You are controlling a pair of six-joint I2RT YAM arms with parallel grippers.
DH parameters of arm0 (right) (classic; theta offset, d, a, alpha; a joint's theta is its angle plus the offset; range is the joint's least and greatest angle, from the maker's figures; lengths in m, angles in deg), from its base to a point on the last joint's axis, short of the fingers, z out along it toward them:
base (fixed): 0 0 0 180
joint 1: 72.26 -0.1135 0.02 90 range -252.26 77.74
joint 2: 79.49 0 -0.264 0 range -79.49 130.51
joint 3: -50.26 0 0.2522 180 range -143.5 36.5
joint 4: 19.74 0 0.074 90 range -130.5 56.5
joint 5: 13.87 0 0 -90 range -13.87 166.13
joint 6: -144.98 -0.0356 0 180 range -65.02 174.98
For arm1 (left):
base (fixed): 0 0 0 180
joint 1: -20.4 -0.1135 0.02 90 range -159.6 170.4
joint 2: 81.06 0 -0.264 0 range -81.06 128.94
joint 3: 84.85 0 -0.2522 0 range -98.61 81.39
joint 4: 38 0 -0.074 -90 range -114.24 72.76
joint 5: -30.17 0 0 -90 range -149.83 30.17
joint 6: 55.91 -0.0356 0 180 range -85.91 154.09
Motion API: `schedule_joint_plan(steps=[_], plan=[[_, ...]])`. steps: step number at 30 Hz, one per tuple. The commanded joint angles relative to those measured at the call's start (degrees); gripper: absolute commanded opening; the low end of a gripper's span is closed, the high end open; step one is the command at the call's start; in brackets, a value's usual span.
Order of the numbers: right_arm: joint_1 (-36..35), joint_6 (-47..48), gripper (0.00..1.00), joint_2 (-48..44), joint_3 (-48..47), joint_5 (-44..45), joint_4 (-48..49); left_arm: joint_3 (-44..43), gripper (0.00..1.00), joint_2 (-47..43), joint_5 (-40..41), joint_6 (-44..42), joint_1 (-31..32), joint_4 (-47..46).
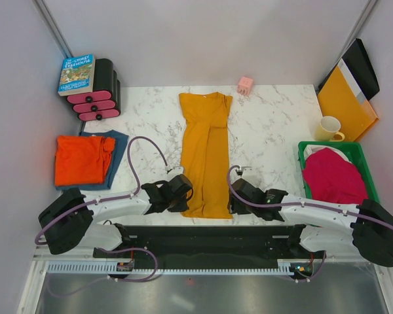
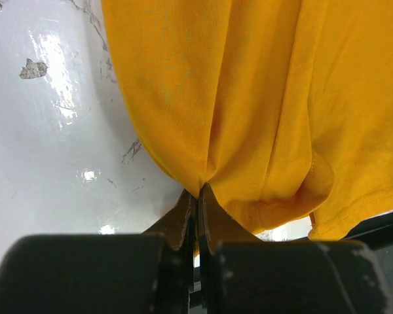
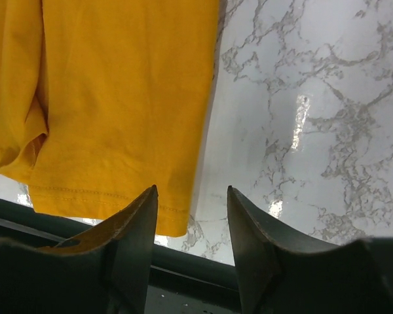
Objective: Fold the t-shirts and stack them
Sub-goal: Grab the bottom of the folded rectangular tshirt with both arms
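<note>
The mustard-yellow t-shirt [image 1: 205,155] lies folded lengthwise into a long strip down the middle of the table, collar at the far end. My left gripper [image 1: 185,191] is shut on its near left hem; the left wrist view shows the cloth [image 2: 249,98] pinched between the jaws. My right gripper [image 1: 233,198] is open at the near right corner of the hem [image 3: 118,98], with nothing in it. The red-orange t-shirt [image 1: 83,159] lies folded on the dusty blue t-shirt [image 1: 118,147] at the left. The magenta-pink t-shirt [image 1: 334,175] sits crumpled in the green basket [image 1: 362,157].
A book [image 1: 76,73] lies on a black and pink set of small drawers at the back left. A small pink object [image 1: 245,84] sits at the back edge. A yellow mug [image 1: 329,128] and a yellow-orange envelope folder [image 1: 346,101] stand at the back right.
</note>
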Motion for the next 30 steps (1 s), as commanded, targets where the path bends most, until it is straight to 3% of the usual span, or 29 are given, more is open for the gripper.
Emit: schedule_joint_plan(steps=[1,6,13,15,20,27,30], plan=[[-1.4,-3.3,0.56,2.8,-1.7,1.3,1.7,3.3,0.02,2.3,-2.1,0.7,0.1,4.8],[-6.3,-7.5,0.56,5.3,-1.1,2.6,2.8,2.6,0.06,0.9,-2.0,0.0,0.1,5.6],[-9.9,-12.1,0.54,8.4,-0.7,4.5,3.4,1.9,0.37,-0.5,-2.2,-0.2,0.1,7.7],[-10.2,-13.5,0.53,8.6,-0.2,4.6,3.4,2.0,0.4,-1.0,-2.3,-0.1,0.1,8.5],[-10.9,-16.0,0.51,8.1,1.3,4.9,3.0,2.9,0.4,-2.3,-2.8,-0.1,0.2,8.6],[-11.8,-19.2,0.43,7.3,1.4,6.3,-0.2,4.0,0.19,-3.3,-3.8,-0.1,0.1,8.6],[-12.3,-20.1,0.42,7.5,1.3,6.9,-2.1,4.1,0.16,-3.6,-3.9,-0.3,0.2,8.6]])
